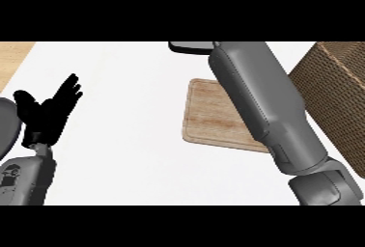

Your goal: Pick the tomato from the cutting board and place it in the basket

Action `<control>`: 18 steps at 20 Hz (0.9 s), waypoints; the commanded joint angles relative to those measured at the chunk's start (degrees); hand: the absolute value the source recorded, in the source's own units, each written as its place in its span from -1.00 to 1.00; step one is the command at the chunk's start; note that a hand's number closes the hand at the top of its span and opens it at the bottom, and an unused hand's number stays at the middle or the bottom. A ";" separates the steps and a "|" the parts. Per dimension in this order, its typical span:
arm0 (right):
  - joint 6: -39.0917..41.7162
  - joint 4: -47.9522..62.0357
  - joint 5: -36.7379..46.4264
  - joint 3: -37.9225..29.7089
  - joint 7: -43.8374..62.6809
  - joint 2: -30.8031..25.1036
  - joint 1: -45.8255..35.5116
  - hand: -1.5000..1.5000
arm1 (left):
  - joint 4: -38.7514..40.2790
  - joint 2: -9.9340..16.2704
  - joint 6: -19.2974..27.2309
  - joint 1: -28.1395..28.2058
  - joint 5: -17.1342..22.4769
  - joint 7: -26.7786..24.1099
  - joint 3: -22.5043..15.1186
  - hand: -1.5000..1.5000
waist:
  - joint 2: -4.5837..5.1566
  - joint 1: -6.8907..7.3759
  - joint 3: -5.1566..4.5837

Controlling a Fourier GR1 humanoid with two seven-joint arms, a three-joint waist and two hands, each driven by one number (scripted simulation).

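Observation:
The wooden cutting board (212, 116) lies on the white counter, right of centre. My right forearm (264, 106) crosses over its right side and stretches toward the far edge. My right hand (189, 47) is out of sight at the forearm's end, cut off by the view's top. No tomato is visible; whether the arm hides it I cannot say. The woven brown basket (336, 91) stands at the right edge, just beside the forearm. My left hand (47, 112) rests open at the left, fingers up, holding nothing.
The white counter (121, 120) stretches between the left hand and the board. A strip of light wood (14, 55) shows at the top left corner, beyond the counter's edge.

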 commanded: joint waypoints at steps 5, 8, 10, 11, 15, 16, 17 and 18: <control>-1.56 9.51 3.63 -8.87 5.91 -8.65 -9.56 1.00 | -3.21 -0.73 0.08 1.77 0.32 1.46 -0.59 0.00 | 0.08 0.12 0.07; 0.35 13.23 5.98 -10.08 6.59 -10.55 -11.50 1.00 | -1.80 0.38 -0.47 2.16 0.37 0.50 0.46 0.00 | 0.12 -0.16 0.03; 1.36 13.92 9.50 -9.20 9.36 -10.69 -11.02 1.00 | -1.25 -0.05 0.41 1.70 -0.19 -0.24 0.53 0.00 | -0.06 -1.03 0.01; 2.60 13.91 9.54 -9.79 9.66 -11.13 -11.40 1.00 | -0.85 -0.91 0.10 3.39 0.00 -1.64 0.27 0.00 | -0.17 -1.18 0.01; -0.31 14.19 10.09 -11.92 7.55 -14.82 -5.95 1.00 | -3.47 -0.34 0.56 3.49 0.02 0.62 0.45 0.00 | -0.40 -1.61 0.10; 0.30 14.75 10.27 -12.52 6.66 -16.23 -6.94 1.00 | -0.61 0.65 -0.61 3.23 0.16 -2.28 1.44 0.00 | -0.17 -1.66 0.06; -1.91 14.06 9.58 -13.16 5.32 -15.94 -3.53 1.00 | -1.51 0.54 -0.22 0.04 1.81 2.59 1.93 0.00 | -0.29 -2.14 0.12; -0.34 13.00 10.10 -13.15 5.72 -16.39 -3.91 1.00 | -3.22 1.16 -0.84 3.29 0.81 1.04 1.40 0.00 | -0.52 -1.97 0.11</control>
